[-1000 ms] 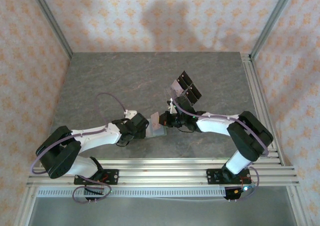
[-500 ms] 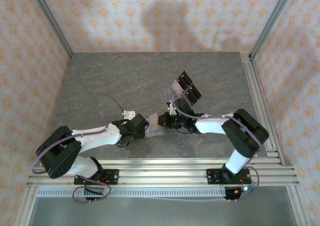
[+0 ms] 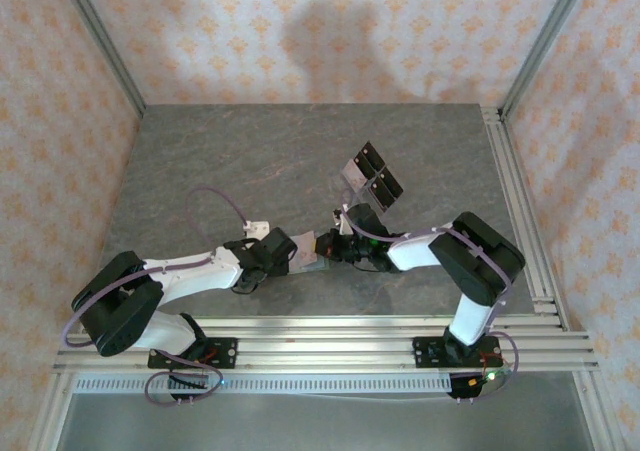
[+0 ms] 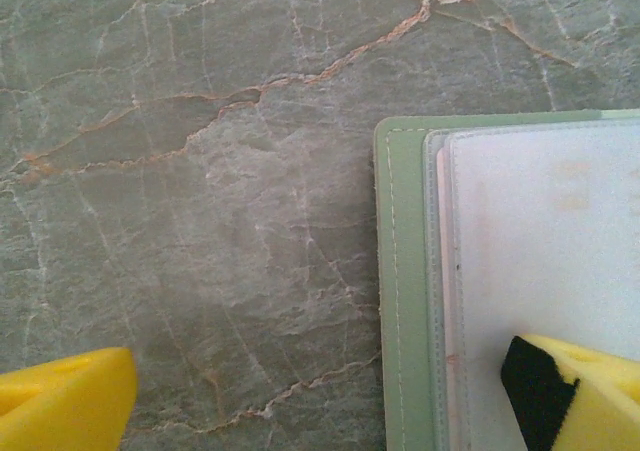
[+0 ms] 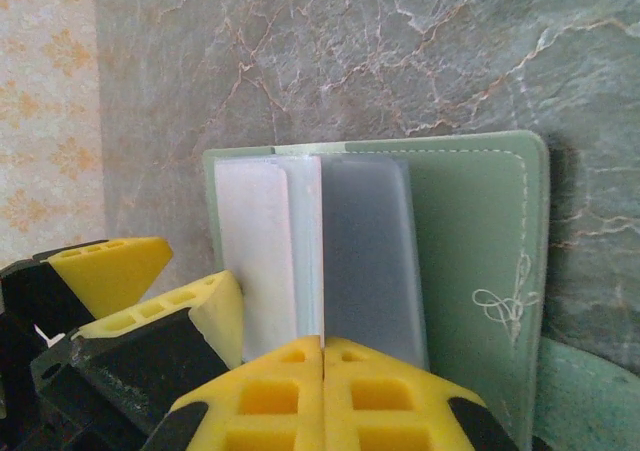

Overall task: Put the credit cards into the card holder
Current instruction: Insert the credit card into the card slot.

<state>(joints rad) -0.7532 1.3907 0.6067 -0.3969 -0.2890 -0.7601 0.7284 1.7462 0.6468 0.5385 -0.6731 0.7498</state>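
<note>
Grey marbled desk (image 3: 220, 161), enclosed by patterned walls. The card holder (image 3: 308, 261) is laid open on it, on the near side of a clear stand (image 3: 372, 176) with black panels. It is flanked closely by the left claw (image 3: 290, 254) and the right claw (image 3: 328, 246).

In the right wrist view, the right claw (image 5: 322, 366) is seen closed at the near edge of the holder (image 5: 470, 241). A thin leaf of the holder is gripped there, edge-on between a white leaf and a grey sleeve.

In the left wrist view, the left claw (image 4: 320, 386) is held wide open. One yellow finger (image 4: 585, 401) is set over the holder's pale inner leaf, the other over bare desk beside its green edge (image 4: 400, 291).

A small embroidered motif (image 5: 505, 306) is resolved on the green flap in the right wrist view; from above it is too small to be read.

The fold is directed straight away from the right claw, with the flaps spread to either side. The longer span cannot be judged, the near edge being hidden.
</note>
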